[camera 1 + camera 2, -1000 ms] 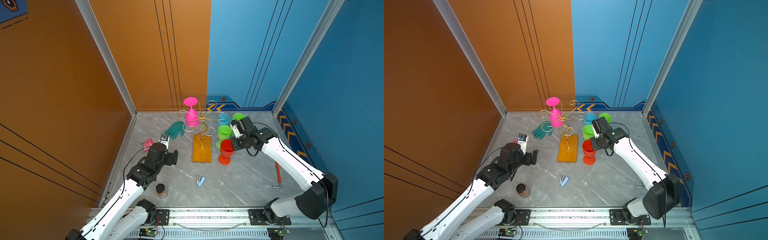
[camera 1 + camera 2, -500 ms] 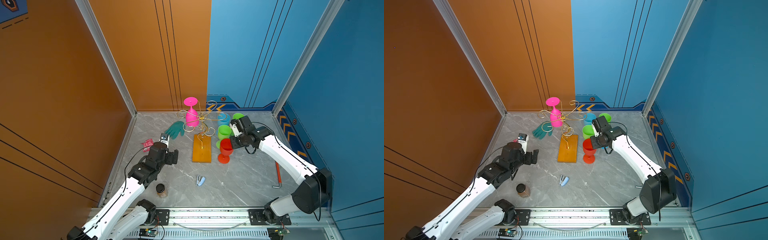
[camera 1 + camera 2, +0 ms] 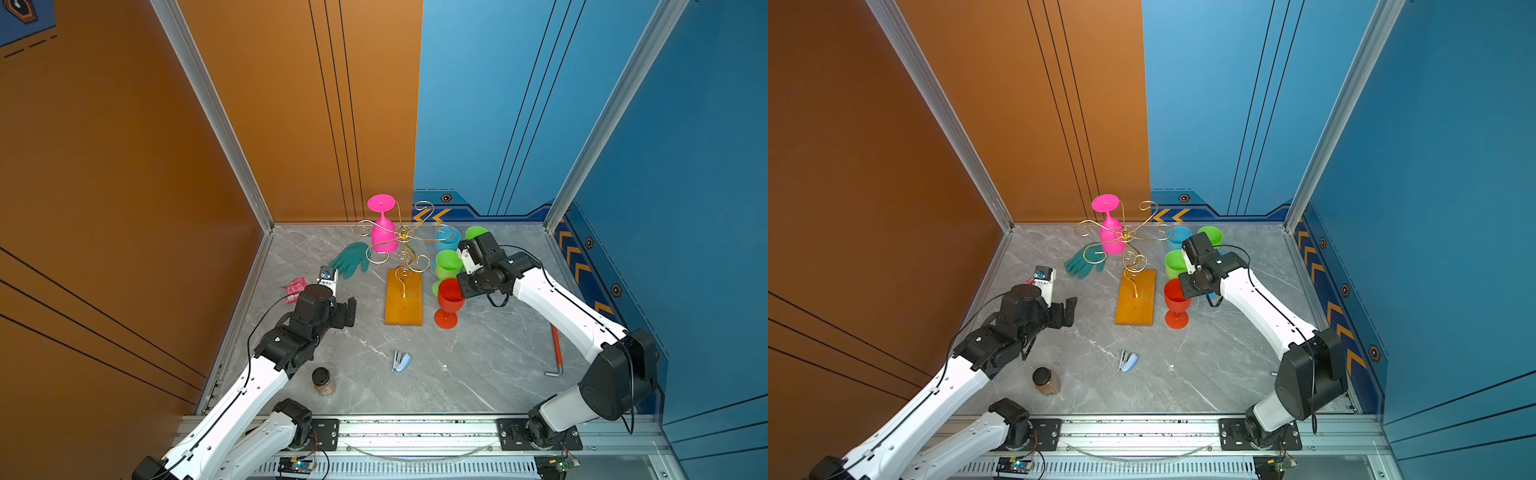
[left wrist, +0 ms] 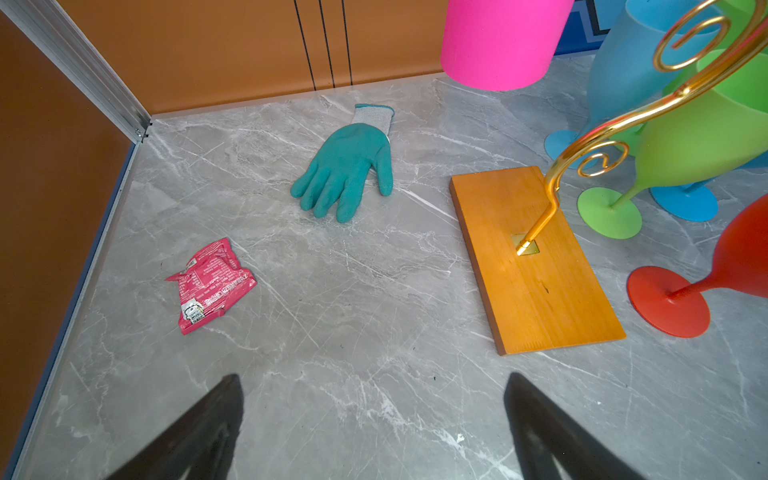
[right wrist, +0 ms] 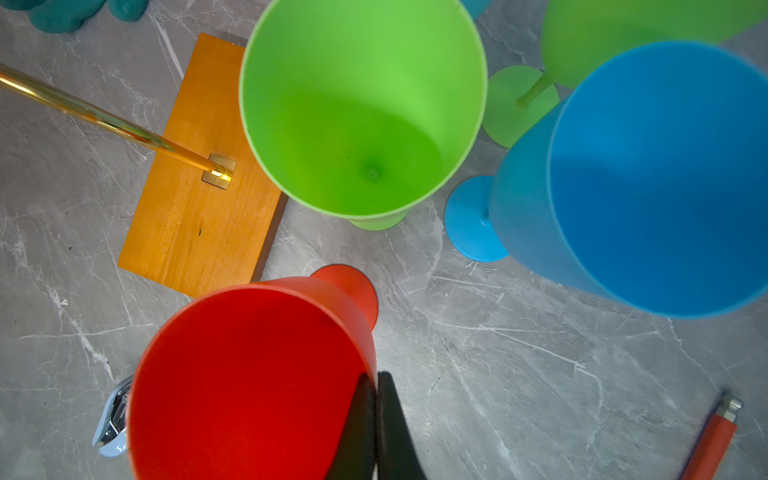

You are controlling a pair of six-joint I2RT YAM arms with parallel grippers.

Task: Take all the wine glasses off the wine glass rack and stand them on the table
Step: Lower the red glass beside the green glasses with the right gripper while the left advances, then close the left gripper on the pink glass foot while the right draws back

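Toward the back of a grey marbled surface [image 3: 478, 374] stands the wine glass rack [image 3: 402, 305]. Its gold wire curls spread from a central post set in an orange-brown wooden base.

A pink wine glass [image 3: 383, 237] hangs upside down from a curl on the rack's far left side. Its foot is uppermost and its bowl is clear of the surface.

Just to the right of the base, a red wine glass [image 3: 449, 297] stands upright, off the rack. The right gripper [image 5: 376, 376] reaches in from the right with its fingers pinched together on this glass's rim, one inside the bowl and one outside. A green glass [image 3: 448, 262] and a blue glass [image 3: 446, 239] stand upright just behind the red one.

The left gripper [image 4: 374, 376] hovers high over the surface, well to the left of the wooden base, with its jaws spread wide. Beyond it lie a teal glove [image 3: 351, 259] and a crumpled pink packet [image 3: 294, 286]. A small blue stapler [image 3: 401, 360] and a brown jar [image 3: 323, 380] with a black lid sit nearer the front. A red-handled tool [image 3: 556, 349] lies by the right wall.
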